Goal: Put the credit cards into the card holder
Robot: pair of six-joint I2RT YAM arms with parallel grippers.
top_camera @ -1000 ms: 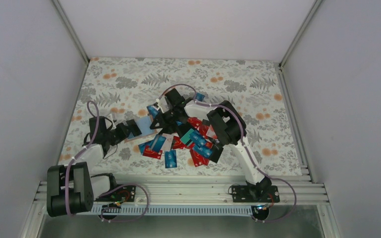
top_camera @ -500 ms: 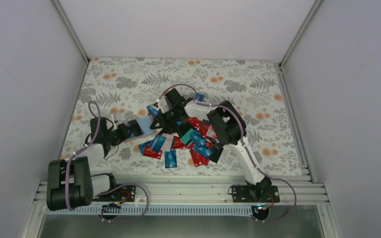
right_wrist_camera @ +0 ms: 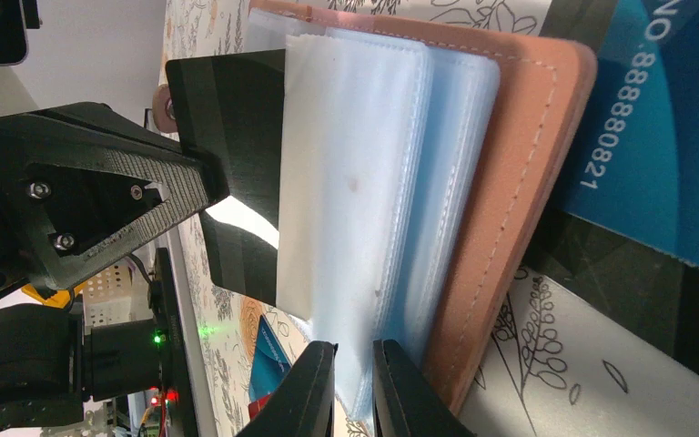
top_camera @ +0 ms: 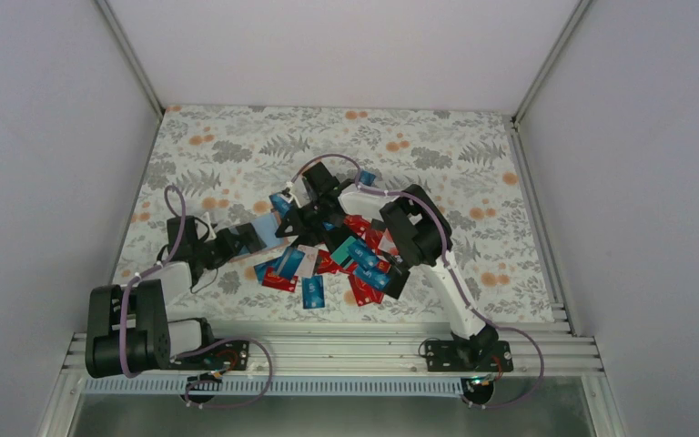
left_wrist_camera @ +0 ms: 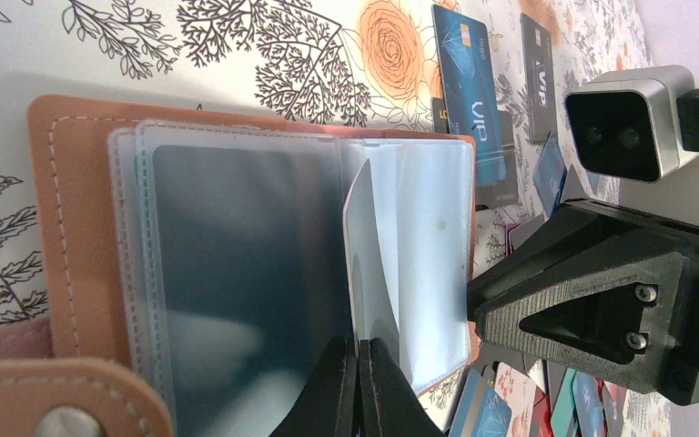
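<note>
The holder [left_wrist_camera: 73,228] lies open and flat on the table [top_camera: 419,146], tan cover down, clear sleeves [left_wrist_camera: 237,264] fanned upward. In the top view it sits at 9 o'clock of the table's middle, right at the 9 o'clock rim of the scattered cards [top_camera: 355,259]. Something dark shows through the top sleeve; what it is cannot be told.

The left gripper [left_wrist_camera: 358,387] comes in from 8 o'clock with its jaws pressed tight together, and a dark card at the sleeves runs straight into that pinch. Facing it from 3 o'clock is the right gripper [right_wrist_camera: 350,391]. Its jaws stand only a sliver apart, and the free edge of the sleeves passes between them, but it is not nipping the plastic. The two grippers sit nearly nose to nose over the open holder.

A blue card [right_wrist_camera: 655,164] with pale digits sits against the holder's stitched tan edge, partly under it. Beyond that, red, blue, teal and black cards overlap in a heap from 3 to 5 o'clock of the holder. The right arm's elbow arches over the heap.
</note>
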